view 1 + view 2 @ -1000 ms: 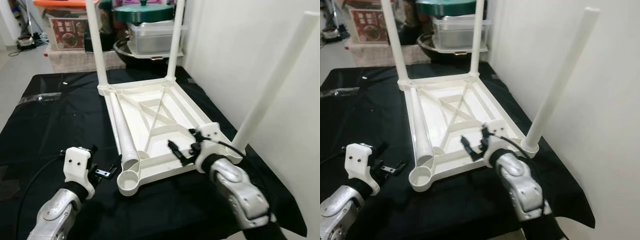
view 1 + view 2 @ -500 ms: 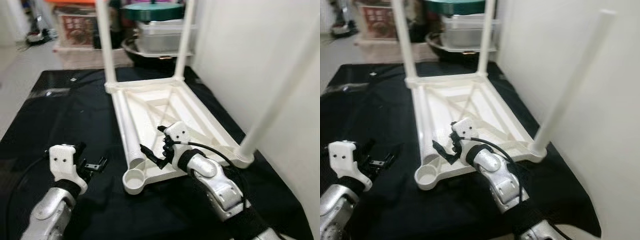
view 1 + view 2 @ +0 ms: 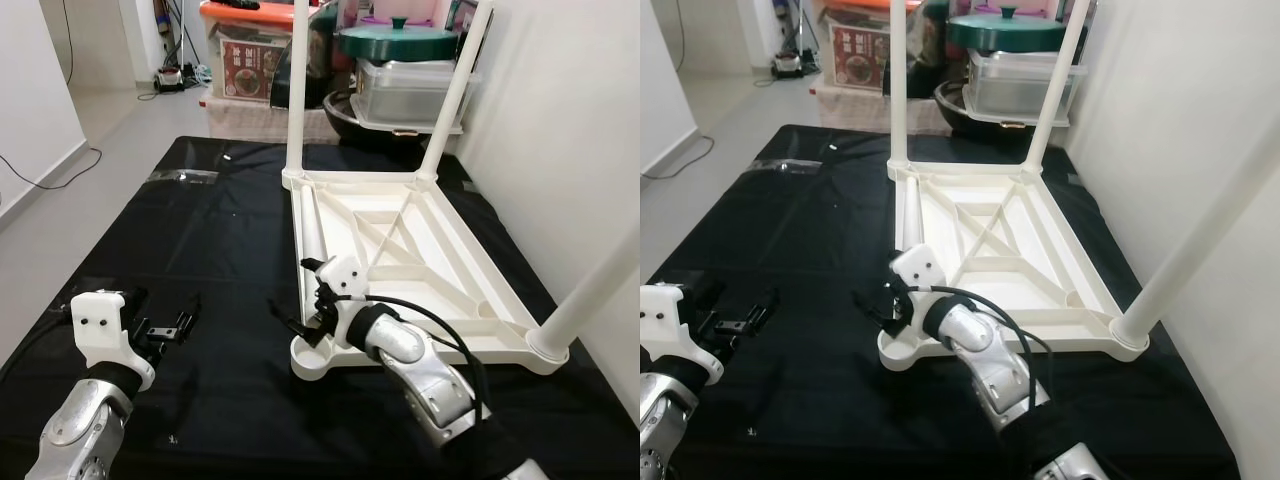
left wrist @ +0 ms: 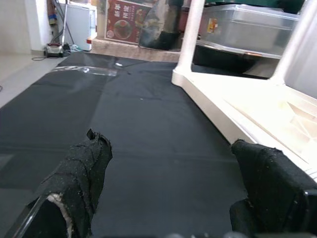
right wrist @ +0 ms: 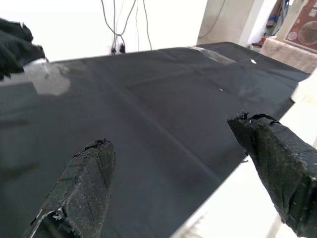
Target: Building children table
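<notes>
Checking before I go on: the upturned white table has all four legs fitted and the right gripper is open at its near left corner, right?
Not quite. The table has three legs standing; the fourth leg lies inside the frame and the near left socket is empty, as the left eye view shows. The right gripper is open there.

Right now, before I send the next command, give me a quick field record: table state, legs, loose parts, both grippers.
table: white tabletop upside down on the black cloth
legs fitted: three upright, two far, one near right
empty socket: near left corner
loose leg: lying inside the tabletop along its left edge
right gripper: open, holding nothing, over the near left corner
left gripper: open, holding nothing, above the cloth left of the table
</notes>
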Available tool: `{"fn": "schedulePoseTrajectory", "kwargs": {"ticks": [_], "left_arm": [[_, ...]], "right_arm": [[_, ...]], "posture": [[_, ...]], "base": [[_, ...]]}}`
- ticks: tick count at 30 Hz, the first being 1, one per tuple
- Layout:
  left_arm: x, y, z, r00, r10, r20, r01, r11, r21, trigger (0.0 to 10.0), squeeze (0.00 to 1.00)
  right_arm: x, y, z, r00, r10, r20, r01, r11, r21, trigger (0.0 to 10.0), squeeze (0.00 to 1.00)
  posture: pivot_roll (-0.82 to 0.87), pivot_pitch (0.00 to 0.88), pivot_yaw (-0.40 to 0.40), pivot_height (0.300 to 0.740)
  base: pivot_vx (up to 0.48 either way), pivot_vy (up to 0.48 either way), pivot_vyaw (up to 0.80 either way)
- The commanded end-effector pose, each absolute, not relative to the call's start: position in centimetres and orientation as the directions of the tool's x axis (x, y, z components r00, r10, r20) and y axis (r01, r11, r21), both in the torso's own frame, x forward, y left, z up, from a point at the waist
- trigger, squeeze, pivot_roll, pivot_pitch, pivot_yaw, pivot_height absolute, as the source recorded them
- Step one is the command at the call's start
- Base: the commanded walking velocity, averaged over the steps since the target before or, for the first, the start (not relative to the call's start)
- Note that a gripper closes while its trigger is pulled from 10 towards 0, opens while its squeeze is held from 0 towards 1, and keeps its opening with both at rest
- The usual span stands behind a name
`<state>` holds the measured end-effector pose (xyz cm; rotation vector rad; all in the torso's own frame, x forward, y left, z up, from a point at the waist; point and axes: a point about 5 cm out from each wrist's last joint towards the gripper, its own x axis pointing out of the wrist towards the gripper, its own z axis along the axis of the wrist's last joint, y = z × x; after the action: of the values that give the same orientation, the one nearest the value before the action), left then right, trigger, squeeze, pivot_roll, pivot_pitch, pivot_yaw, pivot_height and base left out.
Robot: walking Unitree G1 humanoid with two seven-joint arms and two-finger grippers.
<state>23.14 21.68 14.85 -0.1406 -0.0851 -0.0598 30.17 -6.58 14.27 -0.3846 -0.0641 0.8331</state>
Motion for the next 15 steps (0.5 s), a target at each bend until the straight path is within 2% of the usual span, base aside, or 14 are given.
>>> {"fn": "schedulePoseTrajectory", "kwargs": {"ticks": [1, 4, 11, 12, 15], "left_arm": [[23.2, 21.4, 14.9, 0.994, -0.061, 0.091, 0.075, 0.986, -0.15, 10.0, 0.0], [23.3, 21.2, 14.9, 0.993, -0.07, 0.09, 0.083, 0.985, -0.149, 10.0, 0.0], [23.4, 21.1, 14.9, 0.993, -0.07, 0.095, 0.083, 0.985, -0.15, 10.0, 0.0], [23.4, 21.1, 15.0, 0.993, -0.068, 0.096, 0.082, 0.985, -0.15, 10.0, 0.0], [23.4, 21.1, 14.9, 0.993, -0.067, 0.096, 0.081, 0.985, -0.149, 10.0, 0.0]], "right_arm": [[30.0, -6.7, 13.6, 0.659, 0.742, -0.125, -0.723, 0.579, -0.376, 10.0, 0.0], [31.2, -8.6, 12.7, 0.635, 0.729, -0.255, -0.731, 0.461, -0.503, 10.0, 0.0], [32.3, -9.1, 11.9, 0.628, 0.696, -0.348, -0.738, 0.39, -0.551, 10.0, 0.0], [32.5, -9.2, 11.3, 0.629, 0.674, -0.388, -0.73, 0.341, -0.593, 10.0, 0.0], [32.7, -9.1, 11.2, 0.63, 0.663, -0.404, -0.729, 0.325, -0.603, 10.0, 0.0]], "posture": [[0.1, 0.0, -0.076, 0.74], [0.1, 0.0, -0.082, 0.74], [0.11, 0.0, -0.091, 0.74], [0.11, 0.0, -0.093, 0.74], [0.12, 0.0, -0.098, 0.74]], "base": [[0.0, 0.0, 0.0], [0.0, 0.0, 0.0], [0.0, 0.0, 0.0], [0.0, 0.0, 0.0], [0.0, 0.0, 0.0]]}}
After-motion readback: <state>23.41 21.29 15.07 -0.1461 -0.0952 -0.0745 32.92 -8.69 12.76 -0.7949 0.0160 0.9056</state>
